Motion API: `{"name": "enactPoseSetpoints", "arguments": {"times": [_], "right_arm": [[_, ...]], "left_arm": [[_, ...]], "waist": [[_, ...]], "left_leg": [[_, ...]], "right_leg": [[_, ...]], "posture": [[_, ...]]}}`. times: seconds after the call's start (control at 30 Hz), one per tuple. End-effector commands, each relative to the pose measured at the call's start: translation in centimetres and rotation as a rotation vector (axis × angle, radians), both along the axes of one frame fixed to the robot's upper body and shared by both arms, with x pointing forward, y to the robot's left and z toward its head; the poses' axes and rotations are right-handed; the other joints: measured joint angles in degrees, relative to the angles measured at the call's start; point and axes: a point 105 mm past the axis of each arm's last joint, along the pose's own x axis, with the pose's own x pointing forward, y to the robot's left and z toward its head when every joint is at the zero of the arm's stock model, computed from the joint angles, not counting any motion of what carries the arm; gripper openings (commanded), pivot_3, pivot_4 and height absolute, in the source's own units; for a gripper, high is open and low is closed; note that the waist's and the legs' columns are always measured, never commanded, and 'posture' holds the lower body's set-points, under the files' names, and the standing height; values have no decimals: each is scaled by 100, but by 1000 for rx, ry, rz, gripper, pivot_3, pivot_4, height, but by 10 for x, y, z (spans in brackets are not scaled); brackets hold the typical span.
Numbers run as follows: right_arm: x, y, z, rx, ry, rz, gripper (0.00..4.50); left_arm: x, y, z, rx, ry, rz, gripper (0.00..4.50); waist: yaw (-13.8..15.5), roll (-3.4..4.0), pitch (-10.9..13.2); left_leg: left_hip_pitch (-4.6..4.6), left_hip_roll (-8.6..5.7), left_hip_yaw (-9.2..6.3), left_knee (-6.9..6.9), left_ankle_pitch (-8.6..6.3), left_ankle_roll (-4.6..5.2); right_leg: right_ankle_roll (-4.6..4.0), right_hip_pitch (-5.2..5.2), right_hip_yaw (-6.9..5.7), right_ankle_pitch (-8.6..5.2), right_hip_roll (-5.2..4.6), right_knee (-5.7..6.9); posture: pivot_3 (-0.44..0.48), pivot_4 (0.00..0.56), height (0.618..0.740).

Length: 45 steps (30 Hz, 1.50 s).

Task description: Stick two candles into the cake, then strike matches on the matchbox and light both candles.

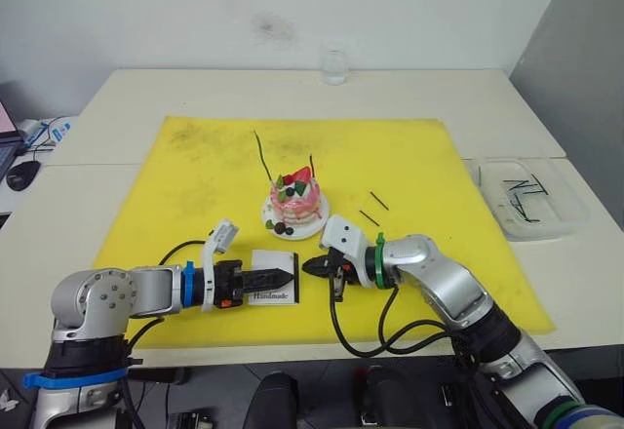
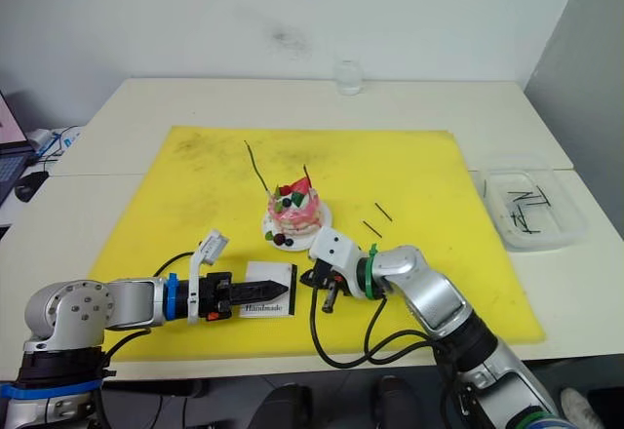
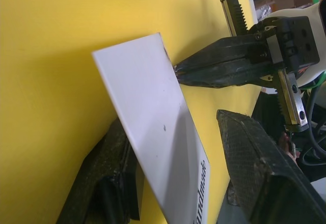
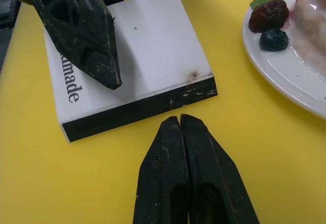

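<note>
Standing here, I would judge the job about half done: two candles (image 1: 261, 155) rise from the cake (image 1: 295, 202), neither with a flame I can see, so striking and lighting are still to come.

Left of the cake and nearer the robot, the left gripper (image 1: 276, 278) has the matchbox (image 4: 132, 63) between its open fingers, not yet gripping it, as it lies on the yellow mat (image 1: 175, 195). Just right of the matchbox, the right gripper (image 4: 180, 124) is pinched closed, tips right at the box's black strip; whether a match sits between them I cannot tell. Right of the cake, two loose matches (image 1: 374, 209) lie on the mat. Farther right, off the mat, a clear tray (image 1: 575, 214) holds more dark sticks.

Room is tight between gripper, box and plate; the mat right of the cake is open, and its near edge lies close behind both arms.
</note>
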Motion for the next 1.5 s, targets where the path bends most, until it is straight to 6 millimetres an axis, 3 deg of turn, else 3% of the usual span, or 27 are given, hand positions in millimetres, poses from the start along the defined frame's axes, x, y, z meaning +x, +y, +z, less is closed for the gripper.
{"name": "enactPoseSetpoints", "arguments": {"times": [0.03, 0.9, 1.0, 1.2, 1.37, 1.5], "right_arm": [[-4, 8, 3, 3, -16, 53, 0], [1, 11, 11, 22, -47, 70, 0], [2, 6, 12, 19, -49, 62, 0], [2, 2, 10, 12, -46, 48, 0], [2, 1, 11, 20, -46, 37, 0], [6, -4, 24, 68, -60, -13, 0]], "left_arm": [[-2, 8, -10, 39, 45, 33, 2550], [-3, 9, -15, 55, 45, 36, 2550], [-3, 12, -16, 68, 48, 44, 1955], [-4, 14, -21, 89, 56, 44, 147], [-4, 12, -21, 89, 42, 37, 31], [-4, 10, -14, 76, -10, 11, 31]], "waist": [[-1, 0, 0], [-3, 0, 0], [-3, 0, 0], [-2, 0, 0], [-2, 0, 0], [-2, 0, 0]], "left_leg": [[0, 0, 0, 0, 0, 0], [0, 3, 0, -1, 0, 0], [0, 3, 0, -1, 0, 0], [-1, 3, 1, -4, 0, 0], [0, 3, 0, -4, 0, 0], [-1, 4, 0, -4, 0, 0]], "right_leg": [[0, 0, 0, 0, 1, 0], [0, 0, 2, 0, -2, 0], [0, 0, 2, 0, -2, -1], [-1, -2, 4, -1, -2, -5], [-1, -2, 3, -1, -3, -3], [-1, -2, 3, -1, -4, -3]], "posture": [[0, 150, 740], [0, 150, 740], [0, 150, 740], [0, 150, 740], [0, 150, 740], [0, 150, 740]]}}
